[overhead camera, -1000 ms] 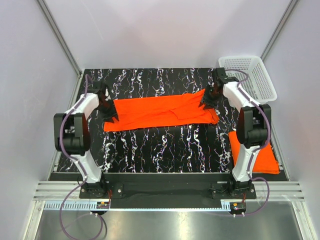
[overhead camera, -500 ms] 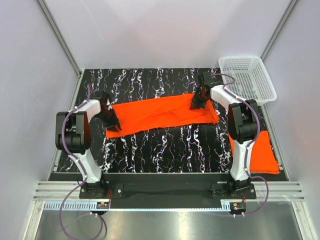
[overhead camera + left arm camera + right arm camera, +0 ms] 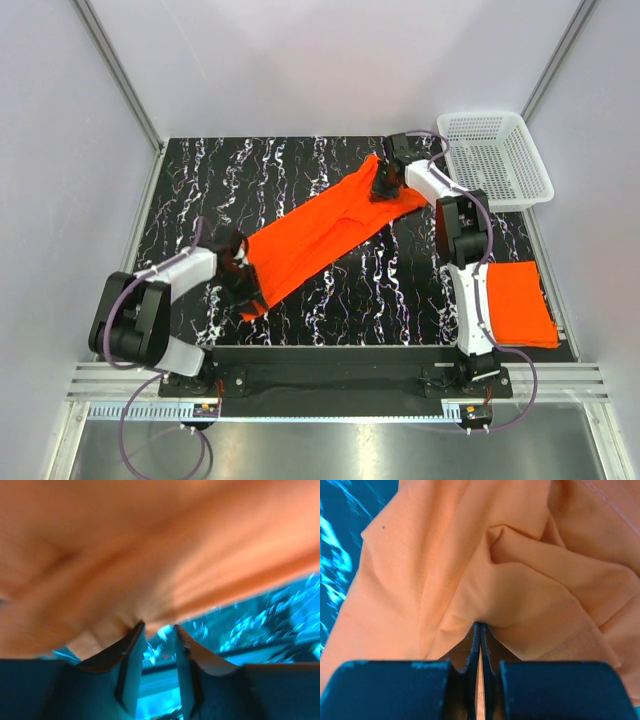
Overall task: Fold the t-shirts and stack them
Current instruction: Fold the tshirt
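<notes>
The right gripper (image 3: pixel 480 626) has its fingers pressed together, and a fold of the shirt (image 3: pixel 320 225) is pinched between their tips. From this pinch the cloth spreads forward and to both sides in soft folds, and it fills almost all of the wrist view. In the top view the shirt is a long orange band that goes slantwise over the table (image 3: pixel 300 165). Its far end is at the right gripper and its near end is at the left gripper (image 3: pixel 245 285), so the cloth lies between the two. The fingers (image 3: pixel 127 655) of the left gripper stand a little apart, and the table shows in the gap between them. The cloth passes just over their tips and touches the tip of one finger. I cannot tell if it is really held there, because the picture is blurred. A second shirt, the folded shirt (image 3: pixel 518 300), lies flat at the near right edge of the table, well apart from both grippers. The basket (image 3: pixel 530 165) stands at the far right corner, near the right gripper.
</notes>
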{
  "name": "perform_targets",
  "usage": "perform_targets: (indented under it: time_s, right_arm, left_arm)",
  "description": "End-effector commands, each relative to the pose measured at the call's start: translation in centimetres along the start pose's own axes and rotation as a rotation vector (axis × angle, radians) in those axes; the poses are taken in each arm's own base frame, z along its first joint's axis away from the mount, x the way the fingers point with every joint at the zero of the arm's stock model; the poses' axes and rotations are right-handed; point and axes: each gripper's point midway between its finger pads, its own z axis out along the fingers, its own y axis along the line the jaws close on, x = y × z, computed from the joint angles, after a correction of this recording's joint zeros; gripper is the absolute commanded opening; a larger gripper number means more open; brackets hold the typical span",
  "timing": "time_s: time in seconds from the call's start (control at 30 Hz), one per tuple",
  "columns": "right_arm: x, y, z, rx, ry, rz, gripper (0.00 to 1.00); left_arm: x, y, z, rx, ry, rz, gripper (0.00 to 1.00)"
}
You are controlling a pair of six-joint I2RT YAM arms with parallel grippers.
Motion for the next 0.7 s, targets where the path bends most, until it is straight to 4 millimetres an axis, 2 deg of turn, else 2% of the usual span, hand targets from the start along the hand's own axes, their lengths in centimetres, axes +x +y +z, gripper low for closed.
perform_targets:
  time_s: [0.0,0.03,0.07,0.1,0.13,0.17,0.2,0.23,0.27,0.3,0.37,0.4,0.5,0.57,0.67]
  right_arm:
    - [-0.6,2.1,2.8,-0.061,-0.009,-0.096,0.08]
    - [-0.9,2.9,3.1,-0.084,-0.01,-0.102,0.09]
    - [-1.8,4.5,2.9,-0.133,-0.028,-0.109,0.09]
    - [-1.4,4.6,4.1,-0.139,-0.013,-0.106,0.1]
    - [-1.3,5.4,4.6,-0.159,-0.009,-0.11,0.11]
    - [-2.5,7.2,4.0,-0.213,-0.033,-0.114,0.12]
    - [-1.9,7.3,5.4,-0.218,-0.017,-0.115,0.12]
    - [-1.8,8.2,5.5,-0.243,-0.01,-0.119,0.13]
    - [-3.1,9.6,4.9,-0.28,-0.046,-0.132,0.16]
    - [-2.6,9.5,5.8,-0.28,-0.03,-0.132,0.17]
    - [-3.2,10.1,5.6,-0.294,-0.044,-0.136,0.18]
    - [-3.2,10.2,5.4,-0.293,-0.043,-0.134,0.18]
    - [-2.3,9.1,5.0,-0.253,-0.018,-0.137,0.2]
    - [-2.1,9.2,4.5,-0.257,-0.011,-0.145,0.22]
    - [-2.4,9.4,3.5,-0.261,-0.018,-0.153,0.28]
  left_arm:
    - [2.6,-2.5,-0.2,0.066,0.002,-0.004,0.4]
    - [3.6,-3.3,0.3,0.084,0.007,0.032,0.41]
    - [4.1,-4.1,0.4,0.111,0.017,0.039,0.43]
    - [4.5,-4.9,0.6,0.13,0.022,0.02,0.45]
    - [5.1,-6.4,0.9,0.166,0.028,0.064,0.46]
    - [5.3,-7.2,1.1,0.175,0.033,0.083,0.46]
    - [5.5,-7.7,1.7,0.165,0.049,0.097,0.47]
    - [5.8,-9.7,1.4,0.188,0.048,0.154,0.47]
    - [6.1,-10.7,1.3,0.2,0.061,0.179,0.46]
    - [5.8,-12.5,0.5,0.223,0.052,0.221,0.45]
    - [5.8,-14.1,-1.0,0.233,0.008,0.284,0.46]
    - [5.3,-15.1,-3.0,0.251,-0.038,0.331,0.47]
    - [2.1,-14.3,-6.2,0.195,-0.161,0.372,0.52]
    - [0.2,-13.0,-6.9,0.163,-0.2,0.356,0.52]
    - [-3.5,-9.3,-6.7,0.099,-0.233,0.288,0.52]
